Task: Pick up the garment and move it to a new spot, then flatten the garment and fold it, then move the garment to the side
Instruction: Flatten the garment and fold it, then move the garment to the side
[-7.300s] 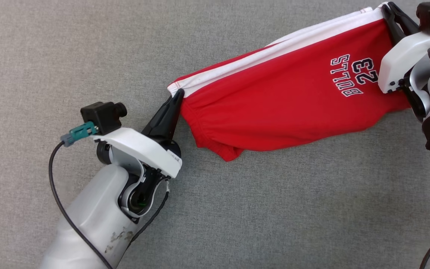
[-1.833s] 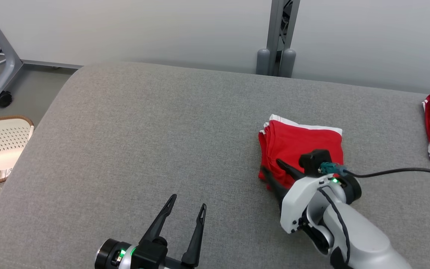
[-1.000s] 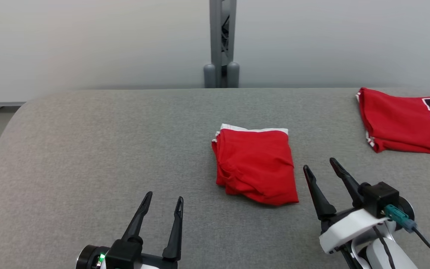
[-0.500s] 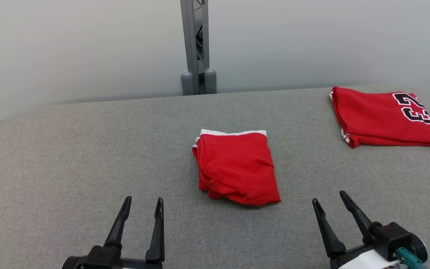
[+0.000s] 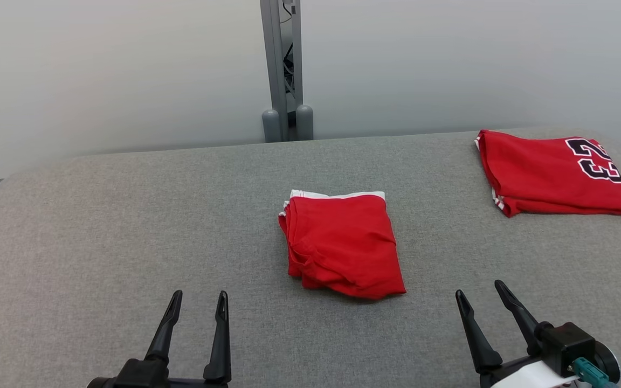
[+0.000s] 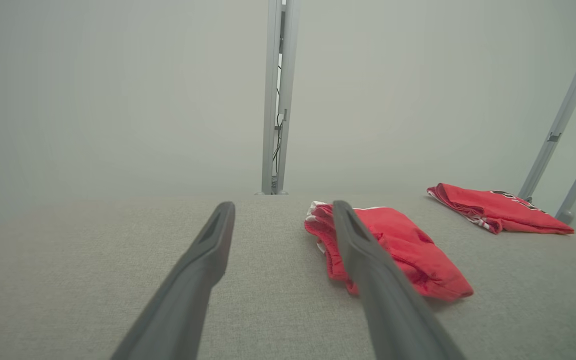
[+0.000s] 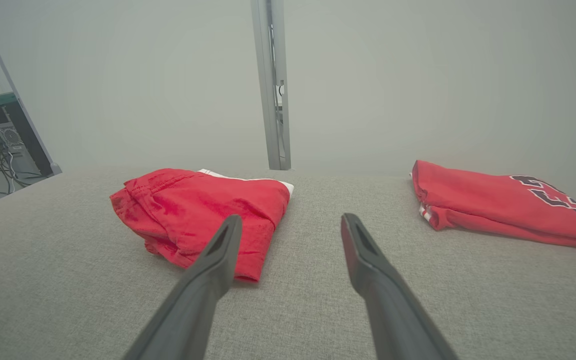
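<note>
1. Garment: a red piece folded into a compact, roughly square packet. It lies on the grey padded surface about midway between the left and right edges, and nothing holds it.
2. A white band shows along the side of the packet that faces the far edge. The side facing the near edge is rumpled, with loose layered folds at its left corner.
3. The left gripper is over the near edge, left of the middle. Its two dark fingers are spread apart with nothing between them, pointing toward the far edge.
4. The right gripper is over the near edge toward the right corner. Its fingers are likewise parted and empty, leaning slightly to the left.
5. Both grippers are well apart from the garment, which sits between them and farther in from the near edge. In the left wrist view it lies behind the right-hand finger, and in the right wrist view behind the left-hand finger.
6. A second cloth, also red and folded flat, lies at the far right corner of the surface. Dark numerals with white outlines show on its right end.
7. The two red pieces are well apart, with bare grey fabric between them.
8. Beyond the far edge a grey metal post stands upright against a pale wall.
</note>
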